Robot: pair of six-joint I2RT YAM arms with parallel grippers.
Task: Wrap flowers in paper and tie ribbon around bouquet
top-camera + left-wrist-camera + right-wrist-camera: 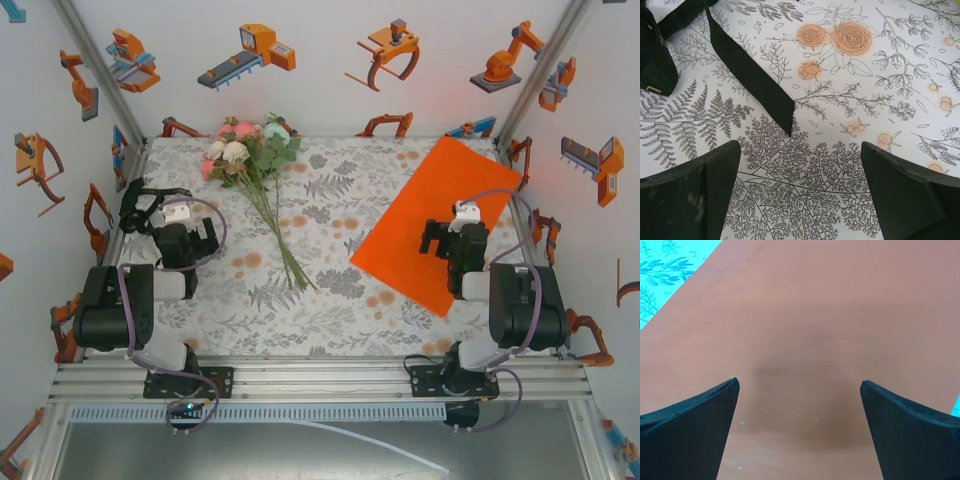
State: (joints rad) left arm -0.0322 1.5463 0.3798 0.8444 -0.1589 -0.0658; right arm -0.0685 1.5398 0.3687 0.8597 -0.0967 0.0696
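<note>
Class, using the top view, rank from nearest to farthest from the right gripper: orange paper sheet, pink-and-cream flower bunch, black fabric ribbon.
1. Orange paper sheet, beneath the right gripper.
2. Pink-and-cream flower bunch, centre-left.
3. Black fabric ribbon, far left.

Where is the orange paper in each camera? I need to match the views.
Top external: paper lies flat right of centre, under the right gripper.
Right wrist: paper spans the frame below the fingers.
Left wrist: ribbon on tablecloth instead.
Shared landmark: leaf-print tablecloth, at the right wrist view's top-left corner.
</note>
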